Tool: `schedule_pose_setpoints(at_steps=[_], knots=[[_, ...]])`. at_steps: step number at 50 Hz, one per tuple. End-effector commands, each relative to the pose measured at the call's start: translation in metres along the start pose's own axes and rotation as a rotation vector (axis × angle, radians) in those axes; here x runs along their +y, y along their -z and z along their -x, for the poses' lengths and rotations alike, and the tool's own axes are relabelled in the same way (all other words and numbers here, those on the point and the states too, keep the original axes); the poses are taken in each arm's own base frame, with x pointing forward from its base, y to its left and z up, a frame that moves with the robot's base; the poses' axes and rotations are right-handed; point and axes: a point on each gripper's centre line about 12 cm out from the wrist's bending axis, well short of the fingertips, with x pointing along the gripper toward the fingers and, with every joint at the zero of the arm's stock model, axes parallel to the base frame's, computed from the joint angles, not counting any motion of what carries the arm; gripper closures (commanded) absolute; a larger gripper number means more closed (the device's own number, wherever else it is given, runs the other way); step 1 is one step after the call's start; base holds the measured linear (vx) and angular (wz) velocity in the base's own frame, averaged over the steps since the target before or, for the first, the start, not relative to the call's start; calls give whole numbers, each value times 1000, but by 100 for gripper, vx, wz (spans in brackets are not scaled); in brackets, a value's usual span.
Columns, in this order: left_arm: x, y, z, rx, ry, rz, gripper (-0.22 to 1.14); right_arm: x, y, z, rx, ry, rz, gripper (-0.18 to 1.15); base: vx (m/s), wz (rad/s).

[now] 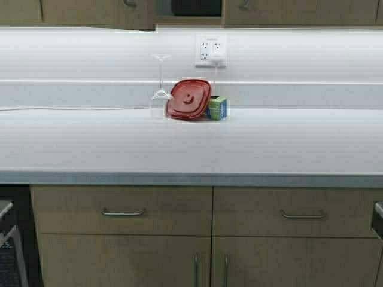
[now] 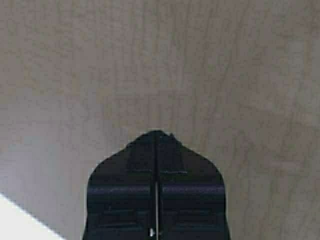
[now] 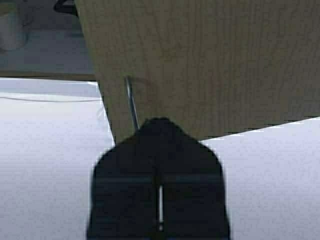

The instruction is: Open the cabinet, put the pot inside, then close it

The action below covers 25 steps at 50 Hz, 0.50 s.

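The cabinet hangs along the top of the high view with its left door (image 1: 134, 15) and right door (image 1: 287, 12) apart. In the gap a dark shape, probably the pot (image 1: 194, 6), sits inside. No gripper shows in the high view. In the left wrist view my left gripper (image 2: 156, 132) is shut and empty, its tip close to a tan wood-grain door face (image 2: 200, 60). In the right wrist view my right gripper (image 3: 159, 120) is shut, its tip at the lower edge of a door (image 3: 225, 60), beside the slim metal handle (image 3: 131, 102). A black loop handle (image 3: 64, 6) shows past that door's edge.
On the white countertop (image 1: 191, 149) a red plastic lid (image 1: 188, 99) leans on the wall, with an upturned wine glass (image 1: 160, 84) on its left and a small green box (image 1: 218, 107) on its right. A wall outlet (image 1: 210, 50) is above. Floor-standing drawers (image 1: 122, 210) are below.
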Motion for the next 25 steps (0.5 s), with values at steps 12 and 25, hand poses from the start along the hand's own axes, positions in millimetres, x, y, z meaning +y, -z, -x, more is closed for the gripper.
schedule_pose_setpoints(at_steps=[12,25], knots=[[-21,-29,0,-39,60,-4,87,3,-4,13,-24,-10,13,91,17,-3],[-50,-8,76,-55,107,-18,87,3,-5,7,-20,-6,23,91,22,2]])
